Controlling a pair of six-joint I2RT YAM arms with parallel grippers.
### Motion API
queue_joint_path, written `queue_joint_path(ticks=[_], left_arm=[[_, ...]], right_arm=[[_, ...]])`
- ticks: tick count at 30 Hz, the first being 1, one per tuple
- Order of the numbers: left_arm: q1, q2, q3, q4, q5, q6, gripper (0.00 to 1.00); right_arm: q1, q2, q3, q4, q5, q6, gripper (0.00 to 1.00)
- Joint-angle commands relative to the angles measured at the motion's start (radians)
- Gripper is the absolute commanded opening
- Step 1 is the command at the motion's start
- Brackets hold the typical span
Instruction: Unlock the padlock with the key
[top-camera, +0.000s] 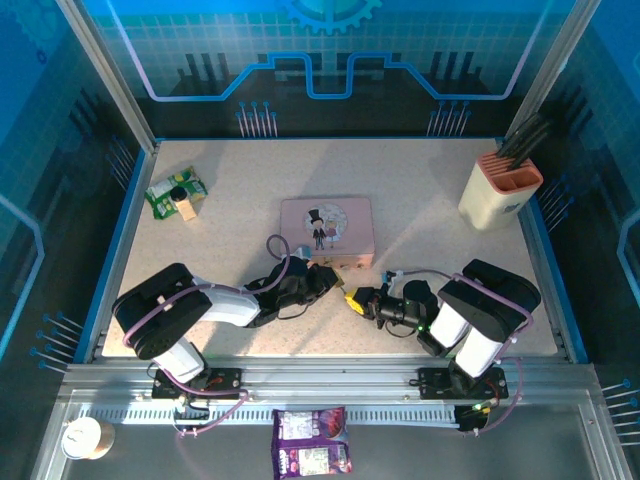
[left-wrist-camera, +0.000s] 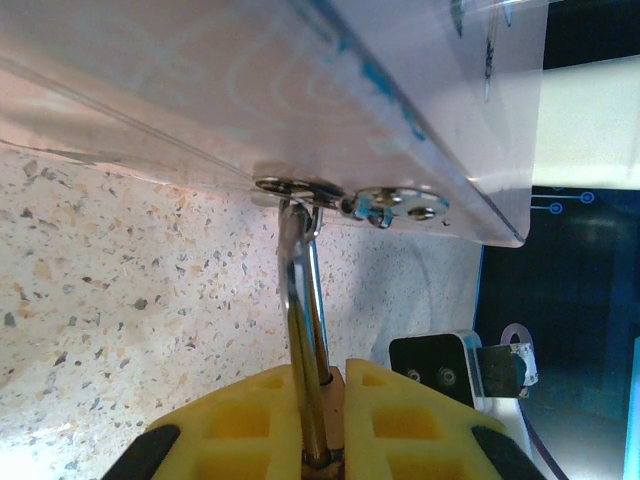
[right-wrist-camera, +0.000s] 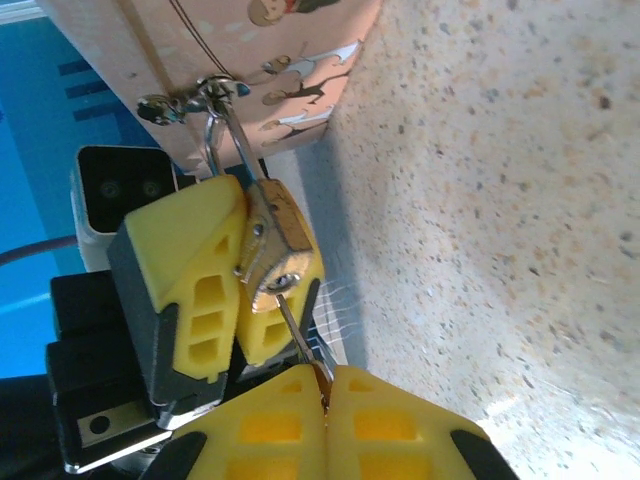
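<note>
L jaws: my left gripper (left-wrist-camera: 325, 385) is all but closed, pads clamped on the padlock (right-wrist-camera: 283, 235). Brass body sits between my yellow tips.
R jaws: my right gripper (right-wrist-camera: 325, 388) is fully closed, pinching the key (right-wrist-camera: 298, 330) by its head end.
Key: thin blade runs from my R tips toward 11 in the R wrist view and meets the padlock's keyhole face. Can't tell how deep it sits.
Shackle: silver shackle (left-wrist-camera: 305, 290) goes up toward 12 from my L pads, looped thru the hasp (left-wrist-camera: 395, 203).
Padlock spot: hangs at the 6 o'clock edge of the pink tin (top-camera: 327, 228), mid table (top-camera: 430, 200).
Arms, top view: L comes in from 8, R from 4, tips nearly meeting.
Else: green packet (top-camera: 175, 192) at tin's 10 and cream holder (top-camera: 498, 190) at 2, both well apart.
</note>
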Motion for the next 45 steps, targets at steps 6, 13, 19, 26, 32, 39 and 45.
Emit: queue_joint_path(ticks=[6, 13, 19, 26, 32, 39, 45], left_arm=[[-0.013, -0.033, 0.004, 0.128, 0.013, -0.014, 0.12], [-0.015, -0.046, -0.002, 0.122, 0.011, -0.012, 0.12], [-0.035, -0.047, -0.008, 0.123, -0.002, -0.017, 0.12], [-0.047, -0.038, 0.001, 0.130, -0.002, -0.017, 0.12], [-0.051, -0.049, 0.002, 0.133, -0.006, -0.016, 0.12], [-0.061, -0.055, 0.002, 0.136, -0.011, -0.014, 0.12], [-0.063, -0.062, -0.006, 0.149, -0.021, -0.017, 0.12]], right_arm=[[0.030, -0.006, -0.012, -0.002, 0.028, 0.007, 0.00], [0.015, -0.009, -0.008, -0.002, 0.035, 0.005, 0.00], [-0.006, -0.020, 0.001, -0.002, 0.027, 0.007, 0.00], [-0.011, -0.018, -0.002, -0.002, 0.023, 0.008, 0.00], [-0.012, -0.015, -0.005, -0.002, 0.028, 0.010, 0.00], [-0.012, -0.015, -0.002, -0.003, 0.035, 0.018, 0.00], [-0.012, -0.012, -0.004, -0.002, 0.047, 0.034, 0.00]])
